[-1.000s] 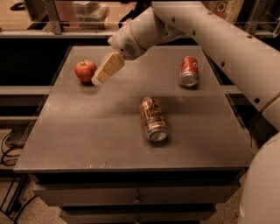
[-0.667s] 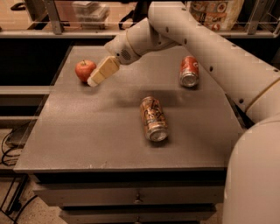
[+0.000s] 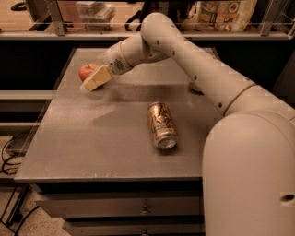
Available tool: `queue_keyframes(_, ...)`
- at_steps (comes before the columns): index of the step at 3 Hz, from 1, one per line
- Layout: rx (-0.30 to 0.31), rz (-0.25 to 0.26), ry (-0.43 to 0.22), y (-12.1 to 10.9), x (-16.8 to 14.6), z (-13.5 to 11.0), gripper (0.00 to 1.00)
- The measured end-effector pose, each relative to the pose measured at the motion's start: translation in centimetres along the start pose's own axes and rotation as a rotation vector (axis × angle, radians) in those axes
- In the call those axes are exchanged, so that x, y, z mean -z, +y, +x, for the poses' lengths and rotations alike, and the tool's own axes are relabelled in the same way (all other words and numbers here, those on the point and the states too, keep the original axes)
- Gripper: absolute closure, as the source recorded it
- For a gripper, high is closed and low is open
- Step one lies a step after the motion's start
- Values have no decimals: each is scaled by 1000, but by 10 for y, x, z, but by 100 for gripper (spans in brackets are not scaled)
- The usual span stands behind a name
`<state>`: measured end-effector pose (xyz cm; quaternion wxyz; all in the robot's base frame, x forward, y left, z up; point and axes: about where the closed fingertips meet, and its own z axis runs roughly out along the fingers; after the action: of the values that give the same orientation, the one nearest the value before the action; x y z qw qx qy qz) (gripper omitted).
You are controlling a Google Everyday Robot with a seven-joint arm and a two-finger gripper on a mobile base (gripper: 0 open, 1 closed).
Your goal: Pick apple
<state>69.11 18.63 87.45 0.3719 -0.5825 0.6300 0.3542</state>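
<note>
The apple (image 3: 85, 71) is small, round and red, and sits on the grey table (image 3: 92, 138) near its far left corner. My gripper (image 3: 95, 79) is at the end of the long white arm that reaches in from the right. It hovers just in front of and to the right of the apple, overlapping the apple's lower right side in the camera view. I cannot tell whether it touches the apple.
A brown-gold soda can (image 3: 161, 125) lies on its side near the table's middle. My arm (image 3: 207, 78) crosses the far right of the table and covers what lies there. A shelf with rails and packages (image 3: 226, 14) runs behind the table.
The gripper has moved left, closer to the apple. The arm now fills more of the right side and covers the red soda can seen earlier.
</note>
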Motion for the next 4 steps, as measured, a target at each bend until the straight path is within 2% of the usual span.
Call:
queue_keyframes(1, -4, -31, -22, -4, -23, -2, 19)
queue_keyframes(2, 5, -39, -23, -5, -33, -3, 42)
queue_keyframes(3, 16, -22, -13, -5, -26, -8, 64)
queue_keyframes(4, 70, 49, -21, -10, 13, -29, 88)
